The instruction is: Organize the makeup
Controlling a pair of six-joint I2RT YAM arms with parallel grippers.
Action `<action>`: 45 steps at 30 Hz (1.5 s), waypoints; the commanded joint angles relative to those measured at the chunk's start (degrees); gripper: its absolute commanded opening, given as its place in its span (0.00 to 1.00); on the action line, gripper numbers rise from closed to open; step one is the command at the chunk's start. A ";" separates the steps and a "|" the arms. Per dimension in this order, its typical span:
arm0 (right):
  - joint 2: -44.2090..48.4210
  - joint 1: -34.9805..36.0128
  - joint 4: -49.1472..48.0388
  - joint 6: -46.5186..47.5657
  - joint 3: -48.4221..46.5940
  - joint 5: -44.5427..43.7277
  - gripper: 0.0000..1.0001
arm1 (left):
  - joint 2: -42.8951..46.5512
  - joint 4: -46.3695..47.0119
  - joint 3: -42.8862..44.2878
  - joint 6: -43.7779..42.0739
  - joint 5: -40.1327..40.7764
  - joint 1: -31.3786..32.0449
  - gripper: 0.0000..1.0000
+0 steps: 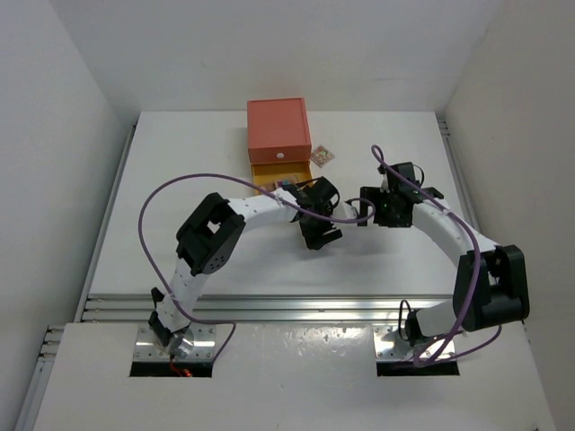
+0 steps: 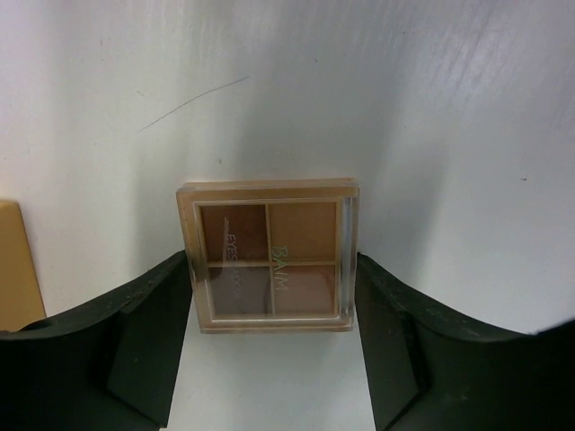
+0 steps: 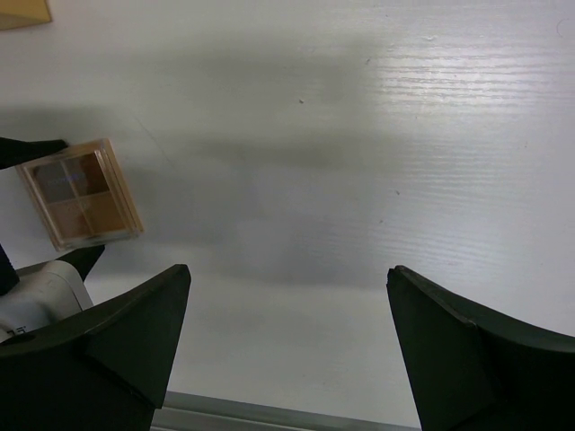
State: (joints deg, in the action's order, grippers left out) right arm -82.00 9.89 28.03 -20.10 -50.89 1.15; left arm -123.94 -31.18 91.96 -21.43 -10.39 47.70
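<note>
**Left hand [image 2: 272,310] brackets a square palette; only two items show outside the drawer**

Left hand sits low over the tabletop [image 1: 180,162], one dark finger on each side of a square orange-brown palette [image 2: 268,242]. The fingers [image 2: 144,350] lie right against the palette's two side edges. Whether they are pressing on it or only touching cannot be told from these views. The palette lies flat, its four brown pans facing up, and it seems to rest on the tabletop and not to be lifted.

The right hand [image 3: 287,274] hovers just beside it with its fingers wide apart and nothing between them; only bare white surface lies below.

Behind both hands stands the orange-red drawer box [image 1: 278,128], its yellow drawer [image 1: 267,177] pulled out toward the arms. A second small square item [image 1: 322,157], probably another palette, lies on the tabletop just beside the box. The left arm covers part of the drawer, but a small palette-like item can be seen inside.

How far along the task is cannot be told from these views. This palette is only now being taken up, and it has yet to be carried to the drawer. The item beside the box is waiting too. No pencils or brushes show in these views.
</note>
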 commanded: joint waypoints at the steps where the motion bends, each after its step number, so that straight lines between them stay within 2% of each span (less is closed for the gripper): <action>1: 2.10 0.39 -0.70 0.50 -3.16 -0.27 0.91 | -2.71 -3.80 -1.27 -1.25 0.82 0.29 0.52; 4: 2.10 0.39 -0.78 0.15 -3.42 -0.44 0.91 | -1.49 -4.32 -0.64 -1.25 0.20 0.29 0.45; 9: 1.75 0.39 -0.70 -0.03 -5.70 -1.06 0.91 | 2.82 -9.15 5.58 -0.72 -2.34 -0.33 0.43; 13: 0.35 0.30 -2.27 0.93 -9.65 -1.06 0.91 | 8.53 -12.32 13.05 0.51 -7.18 -4.63 0.41; 18: -6.66 0.13 -3.77 -2.64 -17.99 -2.02 0.91 | 12.58 -12.33 17.10 -2.03 -4.83 -11.30 0.41; 23: -16.06 0.39 -10.96 -9.69 -26.18 -4.13 0.91 | 9.34 -12.33 17.11 -8.27 -2.26 -17.37 0.41; 30: -29.44 1.62 -14.41 -17.61 -38.66 -10.19 0.91 | 3.10 -11.18 16.58 -17.67 -0.95 -18.61 0.44; 33: -35.06 2.33 -14.93 -19.45 -43.05 -12.13 0.91 | 2.47 -11.18 15.36 -18.47 -0.94 -19.75 0.44; 36: -39.55 3.03 -18.96 -21.65 -46.30 -13.53 0.91 | 1.95 -11.18 13.78 -19.09 -0.94 -21.07 0.49; 41: -48.66 6.01 -20.39 -20.15 -55.35 -19.86 0.91 | 1.33 -10.04 13.24 -19.09 0.10 -21.60 0.77; 42: -49.74 6.10 -20.30 -20.33 -59.28 -19.69 0.91 | 1.33 -10.04 13.24 -19.09 0.11 -21.60 0.80; 45: -54.84 6.89 -19.16 -22.08 -62.83 -20.31 0.91 | 1.33 -10.04 13.94 -17.86 0.11 -22.13 0.84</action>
State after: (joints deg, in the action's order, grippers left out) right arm -134.28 15.68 10.81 -39.99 -109.01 -16.12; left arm -123.66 -42.50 104.97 -39.27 -10.00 26.09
